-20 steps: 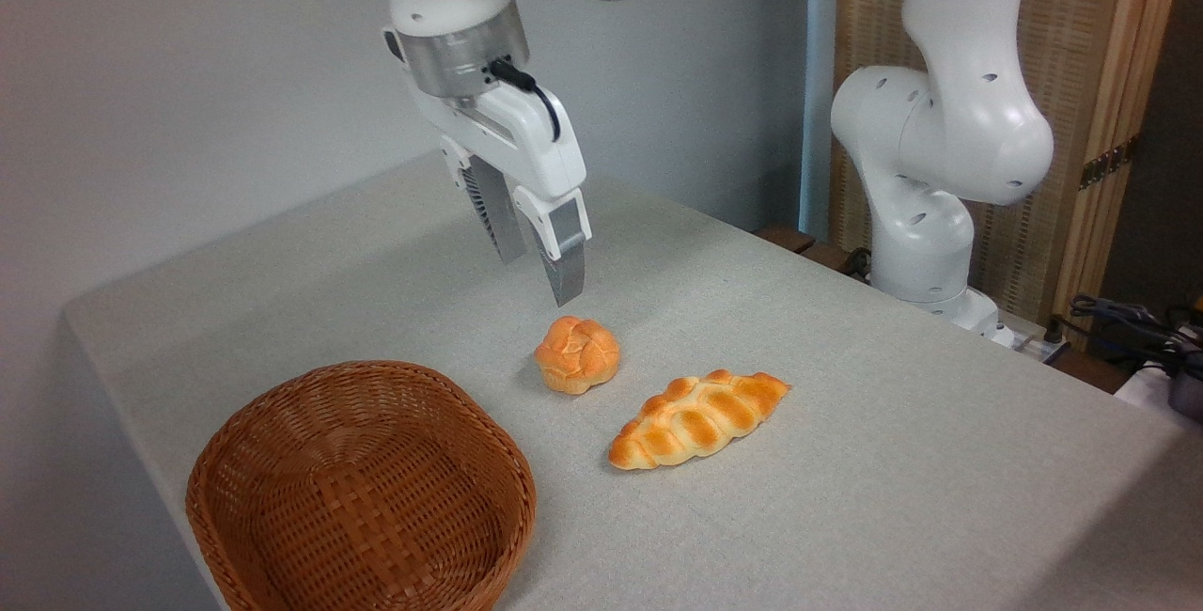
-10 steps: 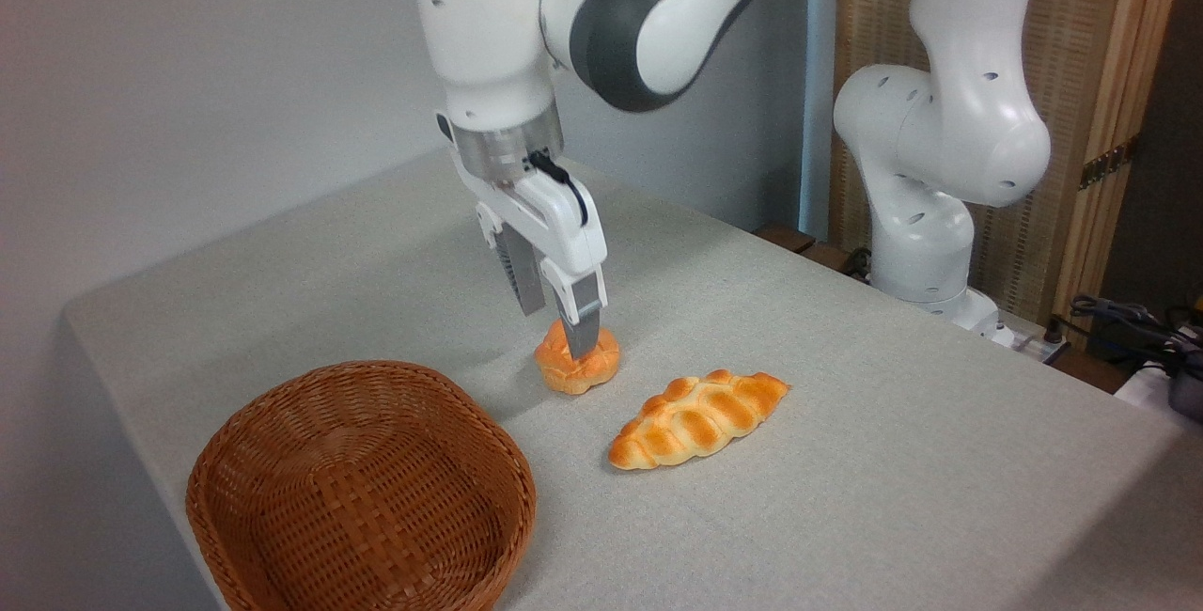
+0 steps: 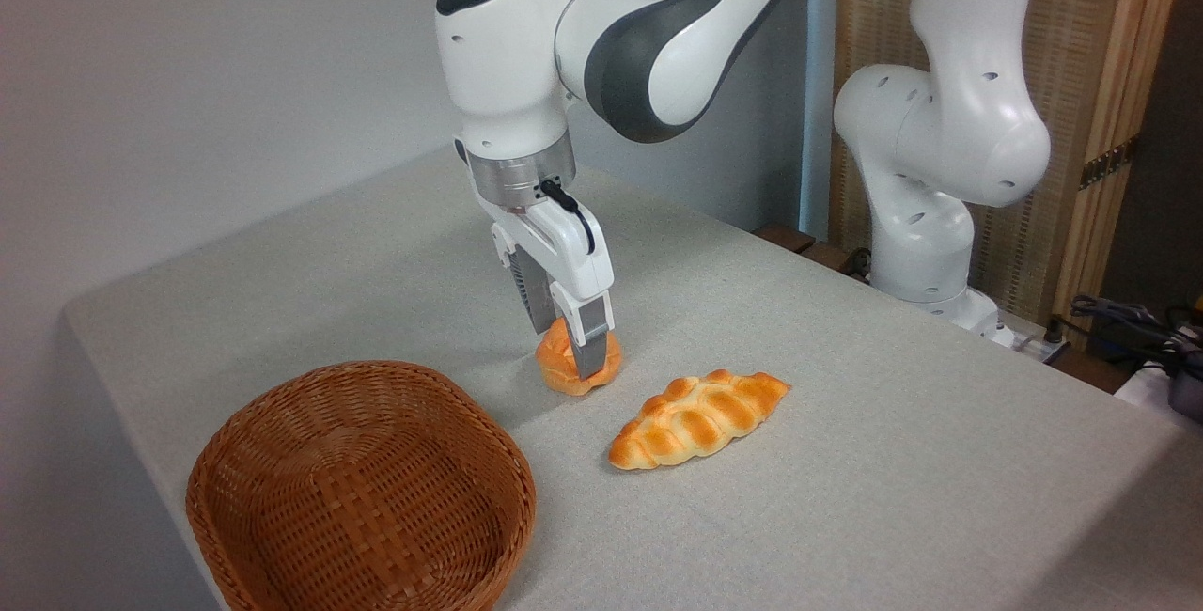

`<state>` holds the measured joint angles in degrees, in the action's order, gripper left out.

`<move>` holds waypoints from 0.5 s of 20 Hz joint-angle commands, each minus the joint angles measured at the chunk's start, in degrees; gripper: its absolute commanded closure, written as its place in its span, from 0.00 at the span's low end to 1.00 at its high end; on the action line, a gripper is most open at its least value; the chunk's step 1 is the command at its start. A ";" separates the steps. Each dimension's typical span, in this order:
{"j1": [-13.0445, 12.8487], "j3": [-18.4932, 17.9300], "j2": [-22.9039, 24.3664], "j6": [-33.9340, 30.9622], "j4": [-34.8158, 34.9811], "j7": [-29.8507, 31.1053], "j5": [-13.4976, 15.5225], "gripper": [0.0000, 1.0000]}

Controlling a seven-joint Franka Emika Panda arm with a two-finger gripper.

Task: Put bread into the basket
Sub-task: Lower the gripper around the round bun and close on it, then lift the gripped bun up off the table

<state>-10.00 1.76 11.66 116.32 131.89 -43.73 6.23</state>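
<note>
The bread, a small round golden-orange bun, rests on the grey table a little right of centre. My gripper has come down over it, open, one finger in front of the bun and one behind it. The front finger covers part of the bun's top and side. I cannot tell whether the pads touch the bun. The basket, a shallow oval of reddish-brown wicker, stands at the front left with nothing in it, about a hand's width from the bun.
A longer braided loaf lies just right of the bun, close to the gripper. The arm's white base stands at the table's far right edge, before a wooden screen. Cables lie at the far right.
The gripper has dropped from above the bun until its fingers straddle it. The finger gap looks unchanged. Bun, loaf and basket have not moved.
</note>
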 commanded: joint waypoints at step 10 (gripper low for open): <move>-0.55 0.26 -1.37 1.01 1.44 -1.00 -0.60 0.61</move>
<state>-10.23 2.14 10.18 116.33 132.97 -43.85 6.10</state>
